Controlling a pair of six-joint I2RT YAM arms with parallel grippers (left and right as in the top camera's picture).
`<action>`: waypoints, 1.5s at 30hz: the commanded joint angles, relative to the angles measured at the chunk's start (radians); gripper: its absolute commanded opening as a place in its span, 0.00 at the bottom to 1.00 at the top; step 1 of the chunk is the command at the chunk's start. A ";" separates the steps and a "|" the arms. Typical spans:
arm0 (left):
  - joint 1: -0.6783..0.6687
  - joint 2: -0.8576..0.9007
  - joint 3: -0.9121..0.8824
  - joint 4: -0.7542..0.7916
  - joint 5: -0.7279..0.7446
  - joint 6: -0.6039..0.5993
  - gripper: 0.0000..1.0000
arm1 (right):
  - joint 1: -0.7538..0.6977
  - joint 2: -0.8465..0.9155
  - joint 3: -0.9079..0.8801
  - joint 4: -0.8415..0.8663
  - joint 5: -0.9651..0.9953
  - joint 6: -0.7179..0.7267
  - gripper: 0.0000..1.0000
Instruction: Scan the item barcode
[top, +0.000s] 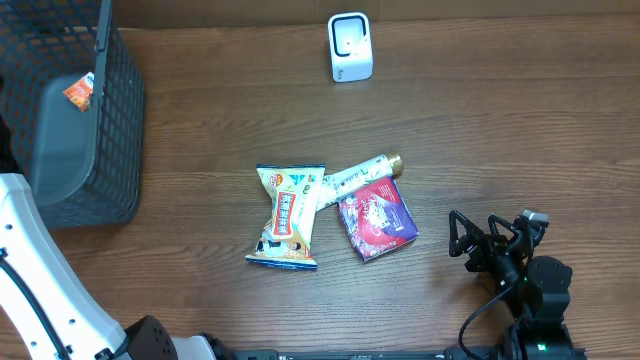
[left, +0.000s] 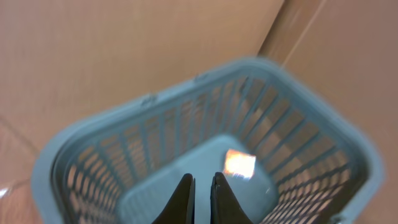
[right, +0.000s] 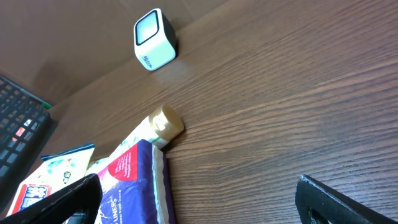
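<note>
**Operator:** Overhead first: where do I stand?

**Spotter:** You're at the pick, I'd judge, since nothing is held. The snack bag (top: 288, 217), tube (top: 358, 176) and pouch (top: 376, 220) lie bunched together on the tabletop (top: 500, 120), well on your side of the scanner (top: 350, 46). Your right fingers (top: 457, 232) hover apart, farther from the scanner than that bunch and off to its right. The basket (top: 110, 130) sits well left of the scanner.

**Operator:** And the left wrist view?

**Spotter:** It gives you what overhead doesn't. Your left fingers (left: 185, 198) are together, holding nothing, above the basket, and a small orange packet (left: 240, 164) lies inside it.

**Operator:** Right wrist?

**Spotter:** Your spread fingers frame the pouch and the tube's gold cap (right: 165, 121), with the scanner beyond them. No barcode shows in any view, so I can't tell you which face to present. For the next move you'd need to lower onto one item, close, lift, and turn its code toward the scanner.
</note>
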 joint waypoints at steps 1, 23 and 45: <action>0.008 0.076 -0.042 -0.030 -0.023 -0.037 0.04 | 0.004 -0.003 -0.010 0.006 0.001 0.000 1.00; 0.007 0.321 -0.044 -0.449 0.027 -0.239 0.04 | 0.004 -0.003 -0.010 0.006 0.001 0.000 1.00; 0.048 0.321 -0.044 -0.701 0.022 -0.247 0.04 | 0.004 -0.003 -0.010 0.006 0.001 0.000 1.00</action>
